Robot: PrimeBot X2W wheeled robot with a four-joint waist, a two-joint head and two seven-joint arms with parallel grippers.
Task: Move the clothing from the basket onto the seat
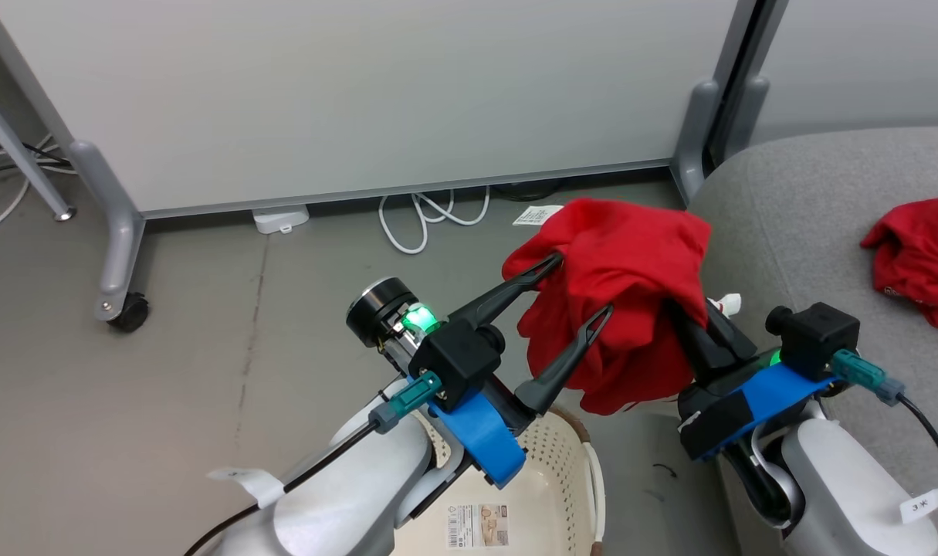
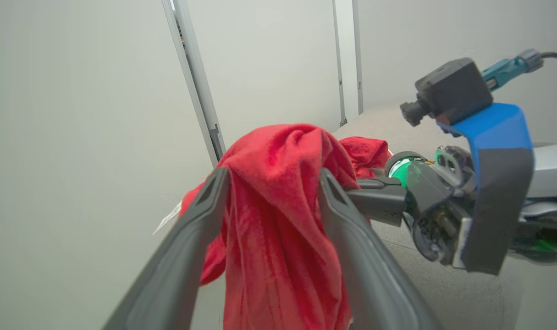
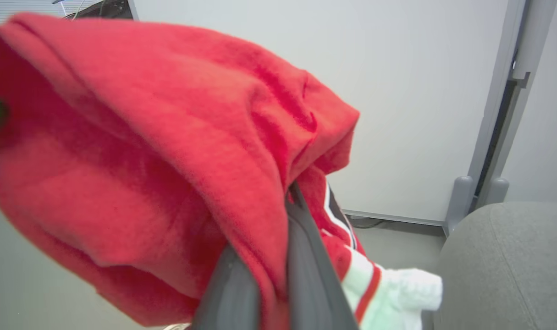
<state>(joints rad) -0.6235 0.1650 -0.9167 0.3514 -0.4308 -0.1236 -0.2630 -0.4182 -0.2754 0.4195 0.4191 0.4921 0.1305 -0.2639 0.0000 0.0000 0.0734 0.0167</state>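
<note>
A red garment [image 1: 623, 301] hangs in the air between the two grippers, bunched into a loose mound above the floor [image 1: 206, 371], higher than the basket [image 1: 546, 455] and just left of the seat [image 1: 808, 216]. In the right wrist view its red folds [image 3: 159, 151] droop over the fingers, and a white cuff with a red band [image 3: 388, 293] dangles below thin white stripes [image 3: 335, 215]. The right gripper [image 1: 689, 324] reaches into the mound from the lower right; its fingers [image 3: 306, 266] lie close together with a fold of the cloth pinched between them. The left gripper [image 1: 583, 286] comes in from the lower left with its fingers spread wide: one tip touches the mound's upper left edge, the other lies across its front. In the left wrist view the cloth [image 2: 278, 220] hangs down through the gap between those spread fingers [image 2: 200, 215], and the right gripper [image 2: 365, 195] meets it from the side. The cream basket sits low in the head view beneath the left forearm, a printed label [image 1: 476, 525] on its bottom. Another red garment [image 1: 916, 255] lies crumpled on the grey seat, well apart from the held one. Behind stand a pale partition panel [image 1: 360, 100] on a wheeled foot [image 1: 129, 313], a looped white cable [image 1: 422, 220] and a paper slip [image 1: 536, 215] on the floor.
</note>
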